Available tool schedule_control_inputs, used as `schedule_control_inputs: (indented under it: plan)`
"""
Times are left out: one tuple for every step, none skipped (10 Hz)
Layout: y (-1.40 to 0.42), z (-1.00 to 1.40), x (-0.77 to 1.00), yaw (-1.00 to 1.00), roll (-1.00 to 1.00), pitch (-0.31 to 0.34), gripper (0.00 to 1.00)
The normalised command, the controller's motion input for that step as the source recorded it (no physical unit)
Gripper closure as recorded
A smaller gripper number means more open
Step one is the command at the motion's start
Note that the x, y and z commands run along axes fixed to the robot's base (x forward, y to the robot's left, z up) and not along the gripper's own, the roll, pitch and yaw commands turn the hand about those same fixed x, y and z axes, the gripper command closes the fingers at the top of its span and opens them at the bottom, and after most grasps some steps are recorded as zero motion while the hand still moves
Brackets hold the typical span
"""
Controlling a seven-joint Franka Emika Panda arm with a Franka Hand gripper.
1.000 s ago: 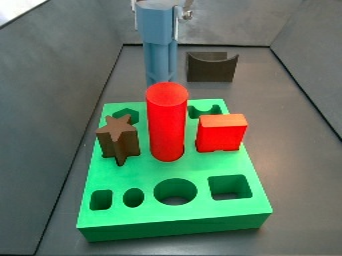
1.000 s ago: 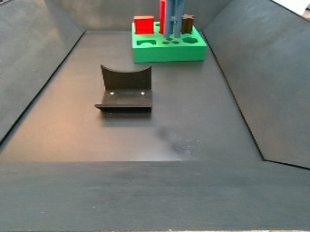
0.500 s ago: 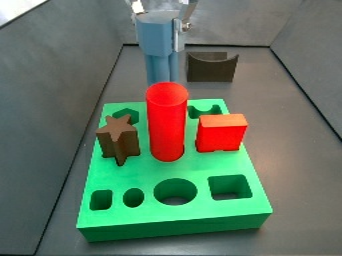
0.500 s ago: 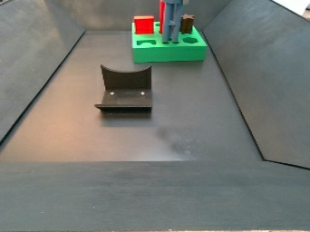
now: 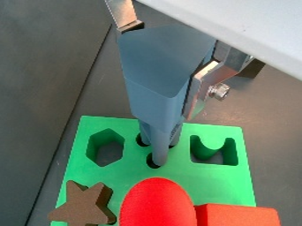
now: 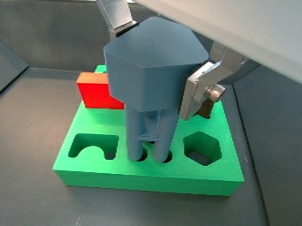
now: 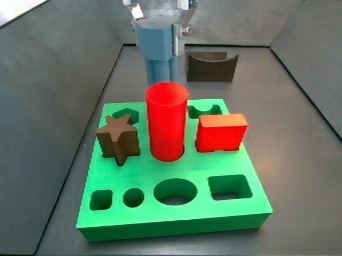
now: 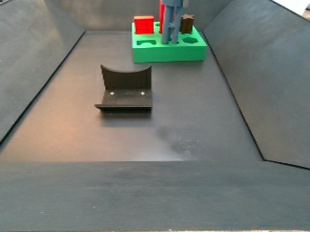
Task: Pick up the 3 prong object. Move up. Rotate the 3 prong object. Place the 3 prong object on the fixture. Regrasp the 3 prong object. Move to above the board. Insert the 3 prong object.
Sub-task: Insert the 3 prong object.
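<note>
My gripper point(image 7: 163, 17) is shut on the slate-blue 3 prong object point(image 7: 162, 55) and holds it upright over the far side of the green board point(image 7: 174, 215). In both wrist views the silver fingers point(image 5: 207, 81) point(image 6: 203, 86) clamp its wide upper body point(image 5: 160, 66) point(image 6: 147, 75). Its prongs point(image 6: 147, 146) point down and reach the small round holes in the board point(image 6: 141, 175); how deep they sit I cannot tell. In a side view its lower end is hidden behind the red cylinder point(image 7: 166, 120). The dark fixture point(image 7: 210, 66) point(image 8: 125, 88) stands empty on the floor.
On the board stand a brown star block point(image 7: 118, 135) and a red cube point(image 7: 222, 130) beside the red cylinder. Open holes lie along the board's near edge point(image 7: 175, 190). Sloping grey walls enclose the floor point(image 8: 169, 136).
The gripper has come down a little with the 3 prong object, bringing the prongs closer to the board. Nothing else has moved.
</note>
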Motion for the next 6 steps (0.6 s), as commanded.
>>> schedule_control_inputs:
  plan:
    - [0.00, -0.15, -0.17, 0.00, 0.03, -0.026, 1.00]
    - [0.00, -0.03, -0.13, 0.04, 0.00, -0.066, 1.00]
    - [-0.02, -0.09, -0.09, 0.09, 0.00, -0.087, 1.00]
    - [-0.01, -0.12, -0.06, 0.17, 0.00, -0.074, 1.00]
    - [-0.05, -0.20, 0.00, 0.15, 0.00, -0.103, 1.00]
    - [-0.11, -0.21, 0.00, 0.15, 0.01, -0.081, 1.00]
